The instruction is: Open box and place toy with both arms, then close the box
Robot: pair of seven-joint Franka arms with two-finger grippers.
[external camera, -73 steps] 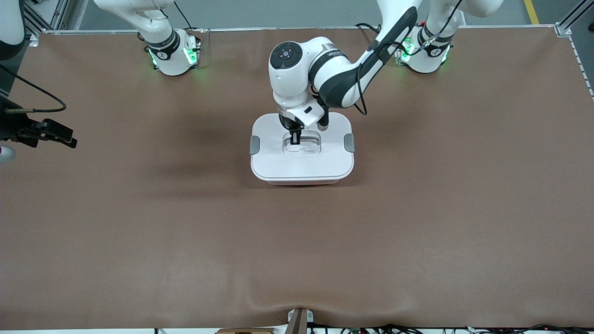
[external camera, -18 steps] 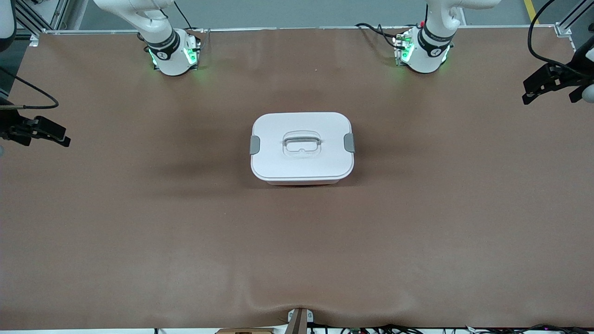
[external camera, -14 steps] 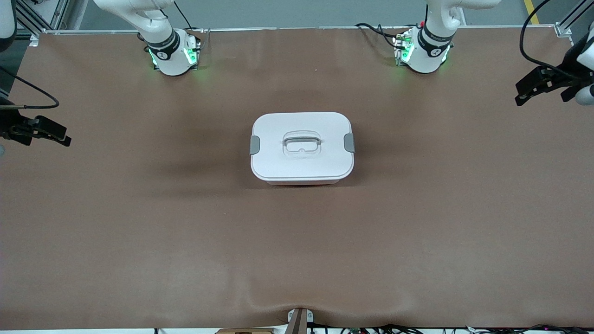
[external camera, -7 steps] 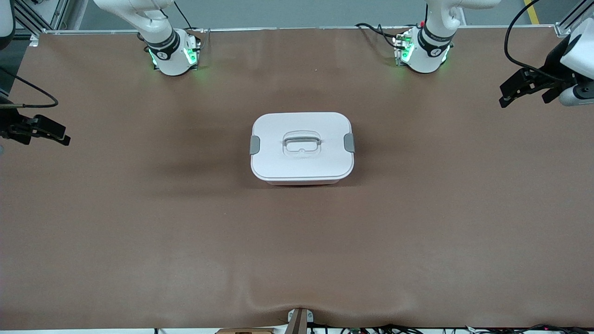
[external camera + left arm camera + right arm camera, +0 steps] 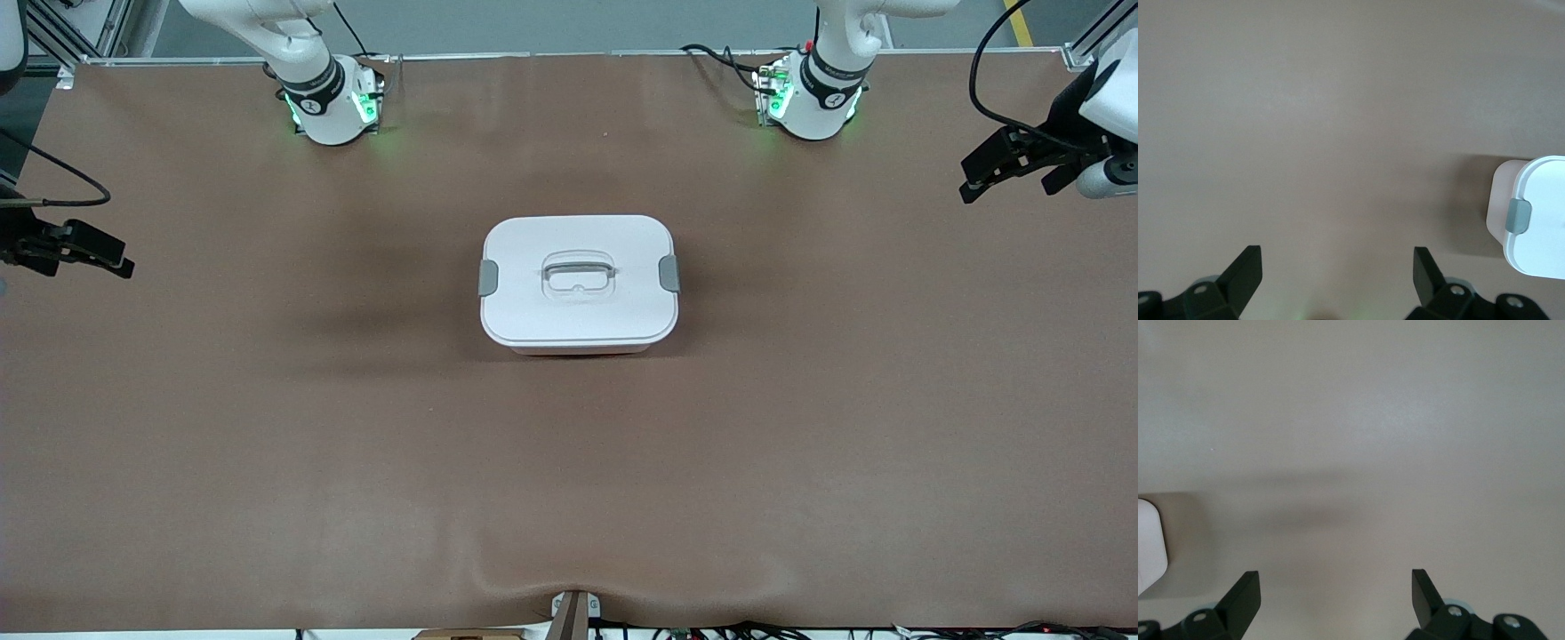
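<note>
The box [image 5: 579, 283] is seen in the middle of the brown table [image 5: 267, 444], with its white lid [image 5: 533, 311] seated on top, a grey clip [image 5: 487, 277] at the end toward the right arm and another grey clip [image 5: 669, 273] at the end toward the left arm, and the recessed handle [image 5: 578, 271] lying flat in the centre of the lid. The toy is not seen in any view. The left gripper [image 5: 973, 178] is held in the air over the table's edge at the left arm's end, well apart from the box, its fingers [image 5: 1248, 267] spread wide with nothing between them. The right gripper [image 5: 111, 260] is held over the edge at the right arm's end, likewise well apart from the box, its fingers [image 5: 1248, 590] spread wide and empty. In the left wrist view one corner of the box with a grey clip is caught.
</note>
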